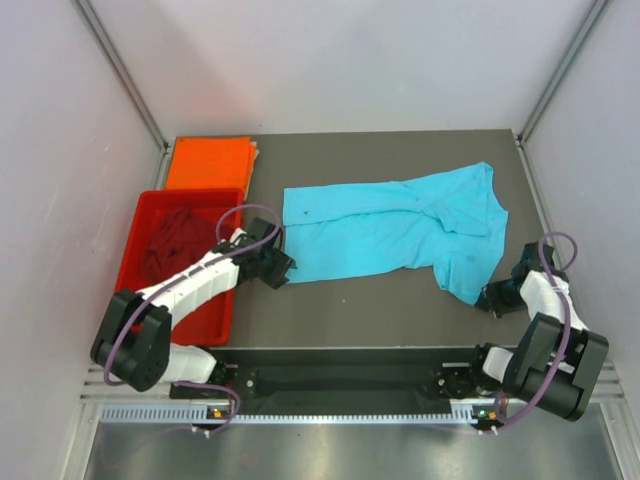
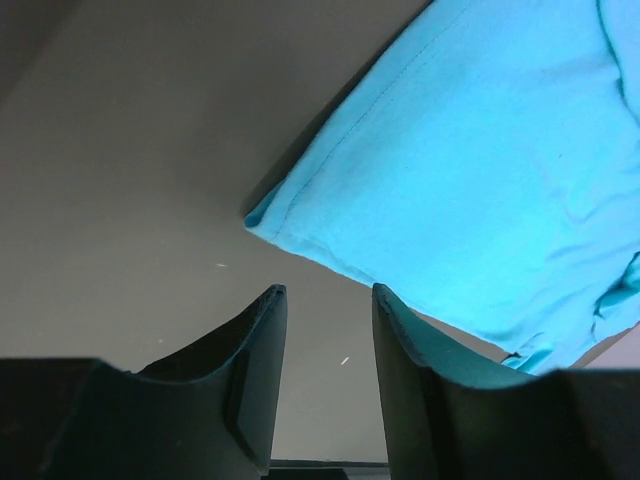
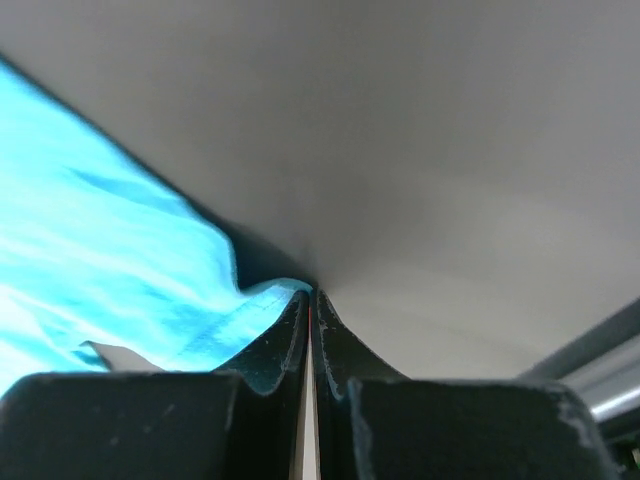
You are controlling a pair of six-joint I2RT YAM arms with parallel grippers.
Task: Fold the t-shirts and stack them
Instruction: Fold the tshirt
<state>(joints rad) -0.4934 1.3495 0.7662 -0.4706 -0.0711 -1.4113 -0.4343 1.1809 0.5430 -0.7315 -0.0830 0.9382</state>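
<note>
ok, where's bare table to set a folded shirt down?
Free: table strip between the turquoise t-shirt and the front edge; far strip behind it, right of the orange t-shirt. Crowded: left side, red tray holding the maroon t-shirt.

Pale walls [image 1: 350, 60] enclose a dark grey table [image 1: 380, 312]; lighting seems even.

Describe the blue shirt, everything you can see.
The blue shirt is thin turquoise cloth, short-sleeved, lying rumpled across the middle of the table, hem to the left, sleeves to the right. The open left gripper sits just short of its near left corner; the shut right gripper meets its near right edge, pinch unclear.
</note>
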